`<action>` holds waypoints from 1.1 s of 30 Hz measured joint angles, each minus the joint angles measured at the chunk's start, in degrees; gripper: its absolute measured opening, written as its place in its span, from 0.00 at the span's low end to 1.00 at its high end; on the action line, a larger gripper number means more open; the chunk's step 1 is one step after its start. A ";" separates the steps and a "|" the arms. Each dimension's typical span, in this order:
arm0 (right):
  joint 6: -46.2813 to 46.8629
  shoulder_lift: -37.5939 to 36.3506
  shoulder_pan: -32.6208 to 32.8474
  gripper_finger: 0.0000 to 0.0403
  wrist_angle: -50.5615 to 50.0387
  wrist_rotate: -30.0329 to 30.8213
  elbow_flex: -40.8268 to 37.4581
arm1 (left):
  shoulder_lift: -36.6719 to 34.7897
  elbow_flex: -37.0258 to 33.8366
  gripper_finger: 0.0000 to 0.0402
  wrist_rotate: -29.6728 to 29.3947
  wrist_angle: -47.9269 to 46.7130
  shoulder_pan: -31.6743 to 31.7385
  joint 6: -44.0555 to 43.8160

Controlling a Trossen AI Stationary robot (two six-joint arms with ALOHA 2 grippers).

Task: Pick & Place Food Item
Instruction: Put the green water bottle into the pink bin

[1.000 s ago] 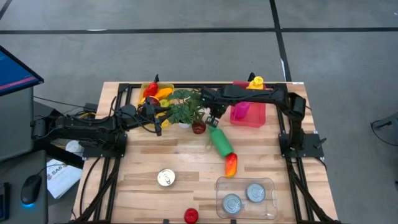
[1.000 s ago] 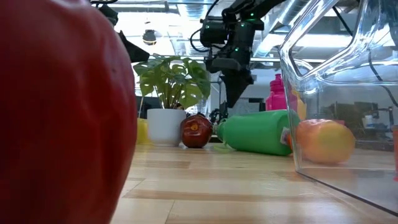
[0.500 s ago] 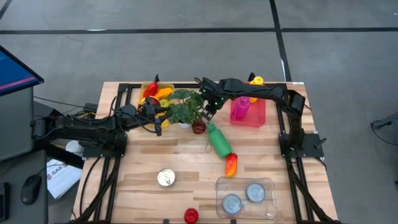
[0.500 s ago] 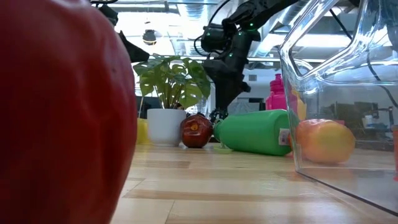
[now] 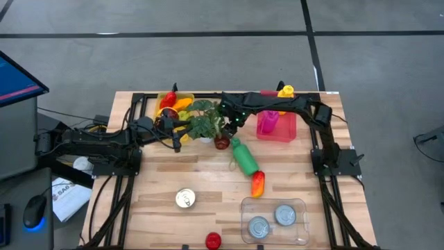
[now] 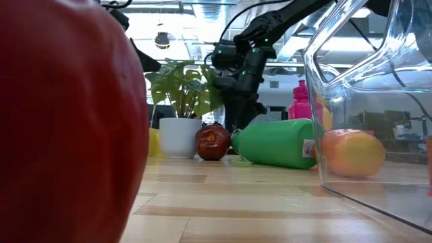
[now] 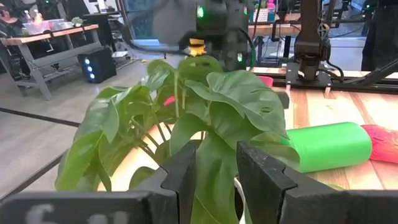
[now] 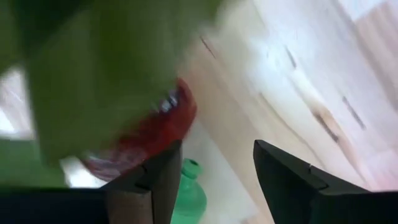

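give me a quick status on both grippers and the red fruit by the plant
Right gripper open, just above the red fruit, nothing held. Left gripper waits beside the potted plant. Plant leaves and the green bottle crowd the fruit.

Apple (image 5: 221, 142) btwn plant (image 5: 202, 119) & bottle (image 5: 245, 157)

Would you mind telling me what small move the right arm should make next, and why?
Probably a short descent onto the red apple. The right gripper hangs just above and behind it beside the potted plant, its fingers apart, with the red fruit showing beyond the left finger in the wrist view. Nothing is held yet, so lowering around the apple before closing seems sensible, keeping clear of the green bottle.
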 joint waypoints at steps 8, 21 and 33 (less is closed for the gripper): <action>-0.04 3.31 0.09 0.48 -1.69 -2.73 -0.13 | 0.02 0.00 0.26 0.17 -0.02 0.00 0.00; 3.44 2.91 0.44 0.48 -3.04 -4.60 -0.47 | 0.02 0.00 0.26 0.13 -0.04 0.00 -0.02; 2.94 2.91 2.76 0.56 -2.75 -6.44 -0.47 | 0.00 0.00 0.26 -0.09 -0.04 0.00 -0.19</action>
